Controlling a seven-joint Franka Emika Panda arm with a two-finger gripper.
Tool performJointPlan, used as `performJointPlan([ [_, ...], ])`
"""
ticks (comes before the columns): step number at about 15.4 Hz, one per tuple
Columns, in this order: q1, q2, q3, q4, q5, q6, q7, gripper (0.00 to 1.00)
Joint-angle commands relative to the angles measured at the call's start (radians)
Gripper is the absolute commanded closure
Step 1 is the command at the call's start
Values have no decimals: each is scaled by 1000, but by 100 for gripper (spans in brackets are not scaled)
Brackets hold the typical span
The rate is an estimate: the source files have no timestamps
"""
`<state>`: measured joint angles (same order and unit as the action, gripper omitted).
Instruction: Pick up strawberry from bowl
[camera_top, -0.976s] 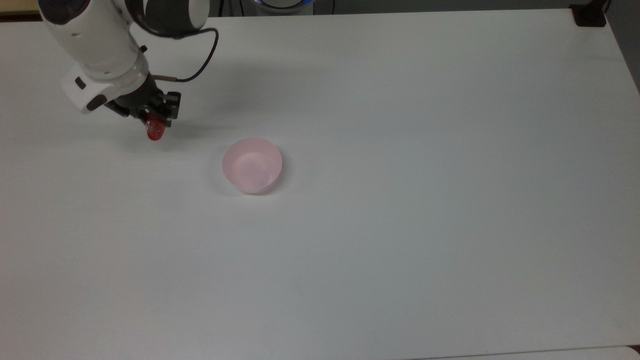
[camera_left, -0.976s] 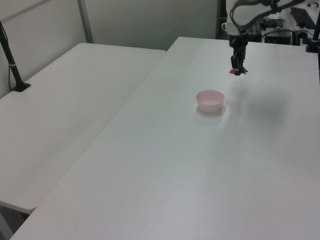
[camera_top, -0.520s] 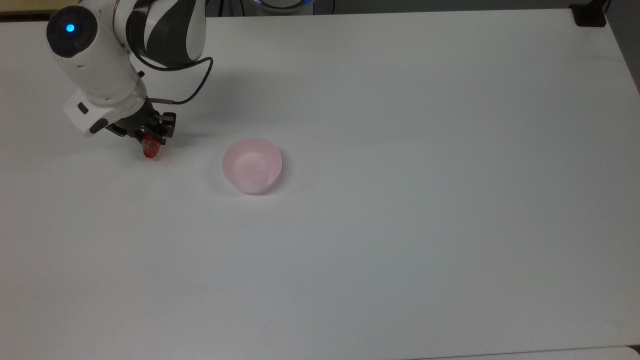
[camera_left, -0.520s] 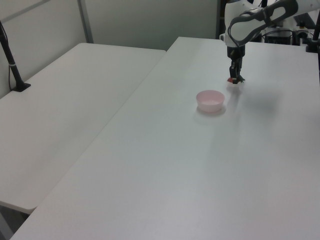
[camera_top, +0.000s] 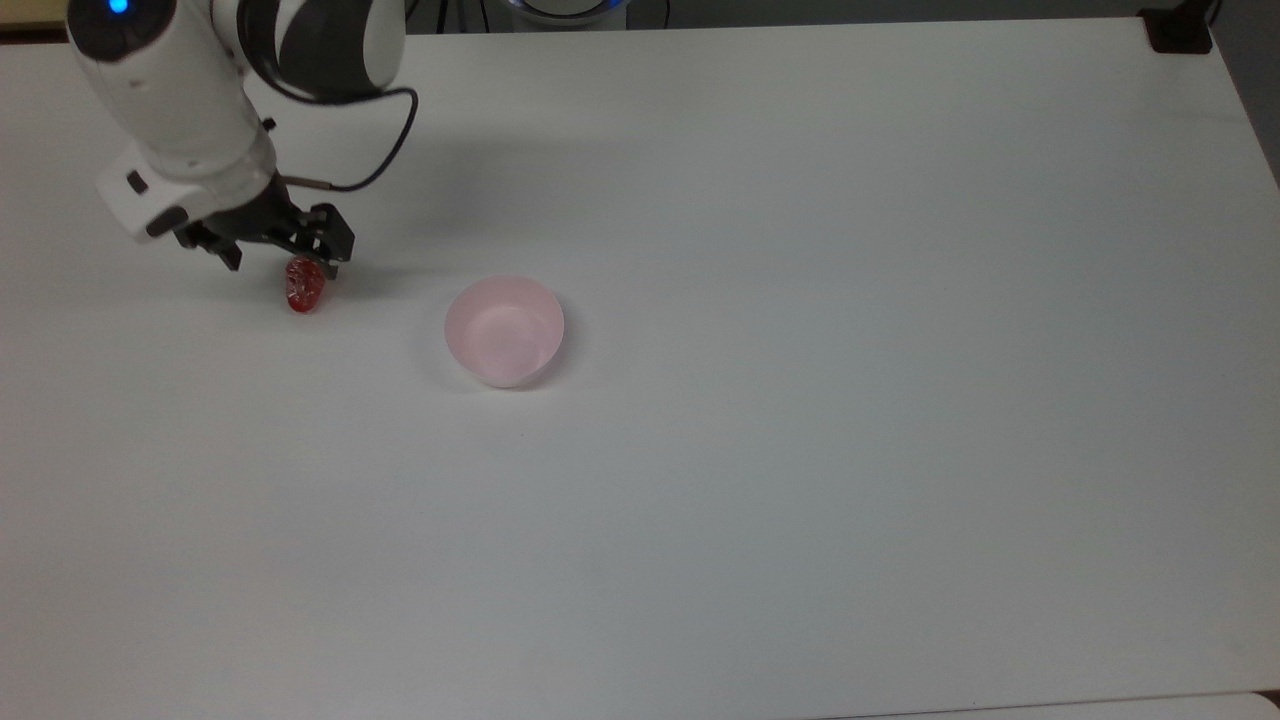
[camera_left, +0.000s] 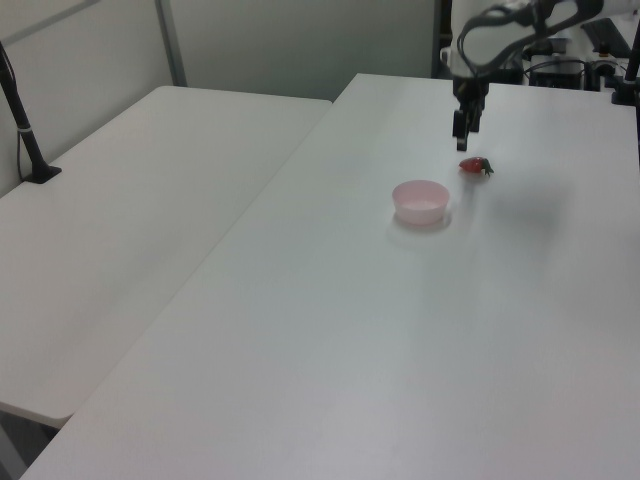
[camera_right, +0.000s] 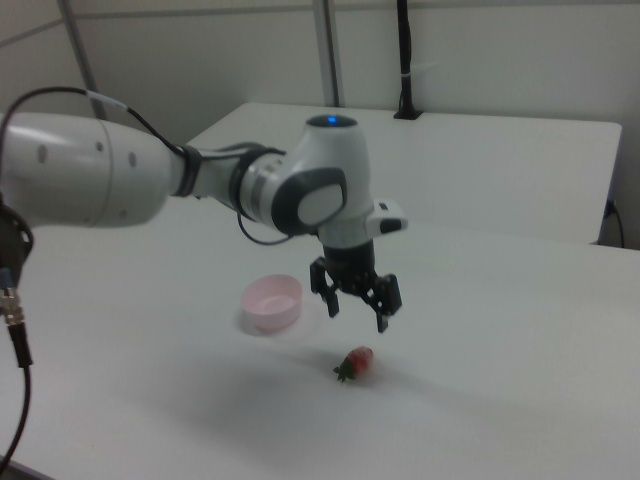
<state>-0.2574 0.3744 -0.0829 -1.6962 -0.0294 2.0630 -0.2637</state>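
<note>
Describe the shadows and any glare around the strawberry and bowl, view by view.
Top view: a soft grey shadow of the arm spreads over the table behind the gripper; the strawberry shows small specular glints. Left view: a diffuse dark patch lies at the left view's right of the strawberry. Right view: the bowl looks slightly blurred, with a faint shadow under the strawberry.

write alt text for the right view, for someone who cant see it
A white robot arm's open gripper hangs just above a red strawberry lying on a white table, not touching it. An empty pink bowl sits on the table to the right view's left of the strawberry, apart from it. A second white table and pale wall panels stand behind.
</note>
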Motion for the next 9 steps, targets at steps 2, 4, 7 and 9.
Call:
performJointPlan([
  [2, 62, -224, 6, 32, 2, -258, 139, 0],
  [4, 91, -305, 6, 47, 5, -355, 213, 0],
  [7, 165, -397, 6, 47, 3, -457, 395, 0],
  [9, 229, -442, -6, 49, 3, -521, 463, 0],
])
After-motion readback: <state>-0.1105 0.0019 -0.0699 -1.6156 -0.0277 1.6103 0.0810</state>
